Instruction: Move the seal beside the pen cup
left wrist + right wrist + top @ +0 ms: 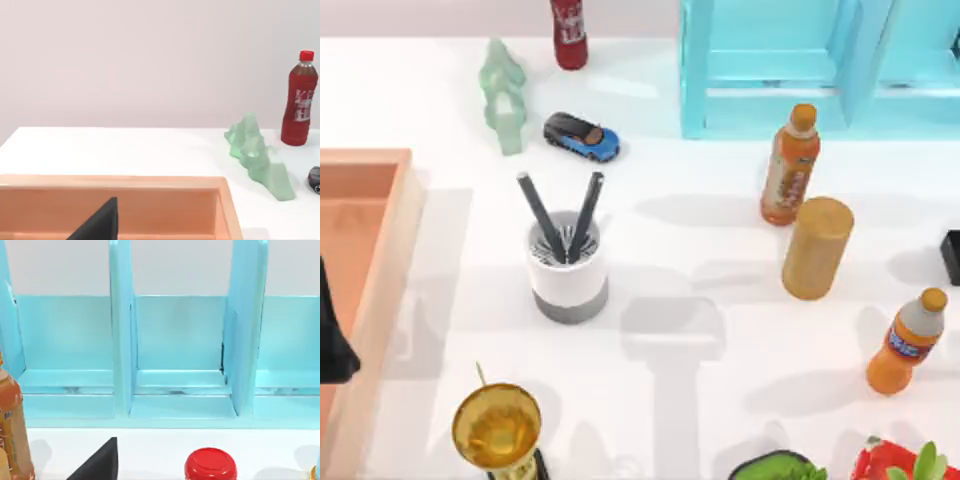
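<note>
At the surface's left edge our left arm (332, 345) sits parked over the wooden tray (380, 200); of the left pincer (100, 222) we see just a dark wedge, so we cannot tell how it stands. Further right is the pen cup (568, 268), upright, with bare surface (670, 330) on its right side, which we judge the easiest landing spot. Beyond that no bottle stands between cup and seal, so we expect the carry can go straight across. The seal (951, 256) sits right of centre, well apart from the cup, a tan cylinder between the two orange bottles. It looks small, rigid and light. The glossy knob may slip, so we would grip the square block's flat sides. The right pincer (100, 462) is near it, and we cannot tell its state.
</note>
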